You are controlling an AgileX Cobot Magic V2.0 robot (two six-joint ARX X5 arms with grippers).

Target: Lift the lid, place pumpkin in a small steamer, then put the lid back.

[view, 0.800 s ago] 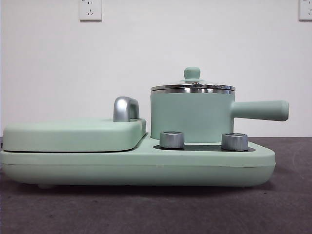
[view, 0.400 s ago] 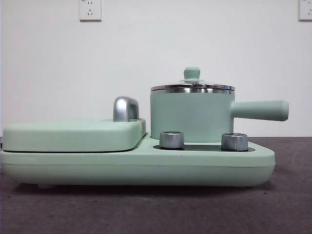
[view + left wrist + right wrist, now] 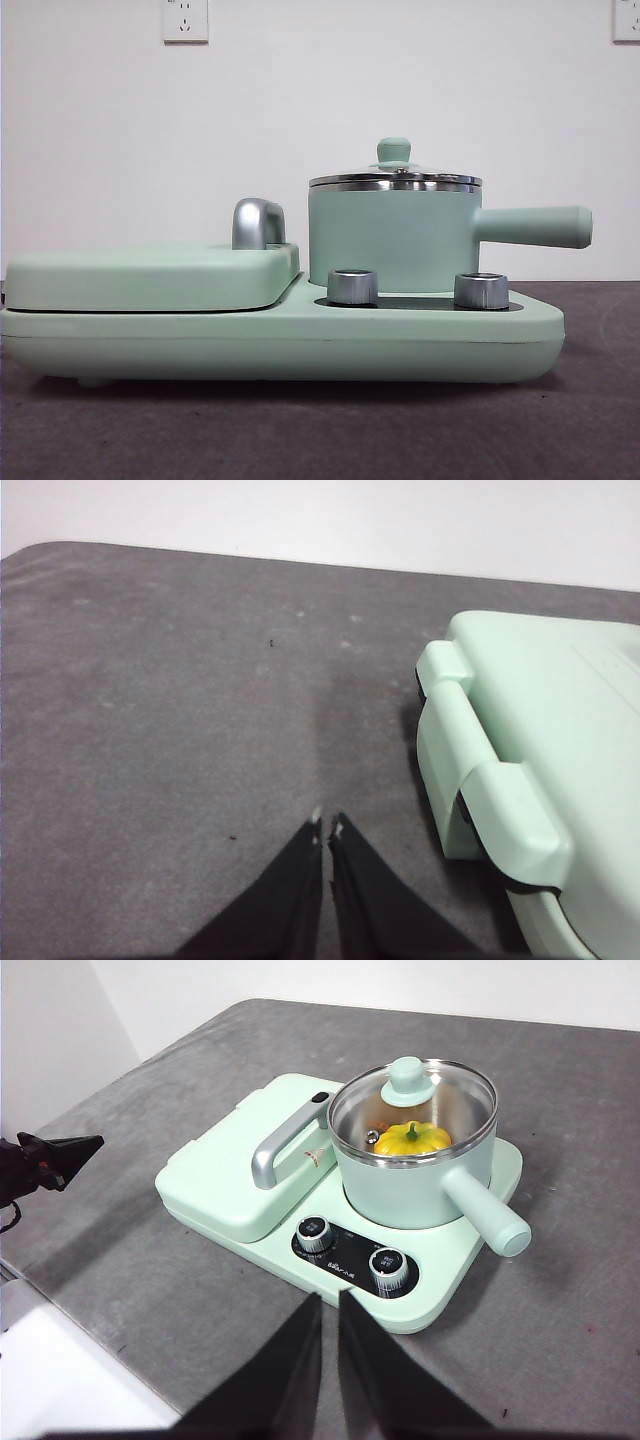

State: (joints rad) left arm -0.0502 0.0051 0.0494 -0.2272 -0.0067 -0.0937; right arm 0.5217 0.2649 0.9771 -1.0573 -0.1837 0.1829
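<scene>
The small steamer [image 3: 390, 240] is a mint-green pot on the right side of a mint-green cooker base, its long handle [image 3: 535, 226] pointing right. The lid [image 3: 394, 152], clear glass with a mint knob, sits on the pot. Through the lid [image 3: 412, 1085] in the right wrist view I see the yellow pumpkin [image 3: 412, 1140] inside the steamer [image 3: 400, 1195]. My right gripper [image 3: 328, 1298] is shut and empty, high above the table in front of the cooker. My left gripper [image 3: 327, 825] is shut and empty over the grey table beside the cooker's end [image 3: 540, 740].
A wide flat mint-green cover [image 3: 150, 275] with a chrome handle [image 3: 257, 223] fills the cooker's left half. Two chrome dials [image 3: 352, 286] [image 3: 481, 290] sit in front of the pot. A white wall stands behind, with grey tabletop around the cooker.
</scene>
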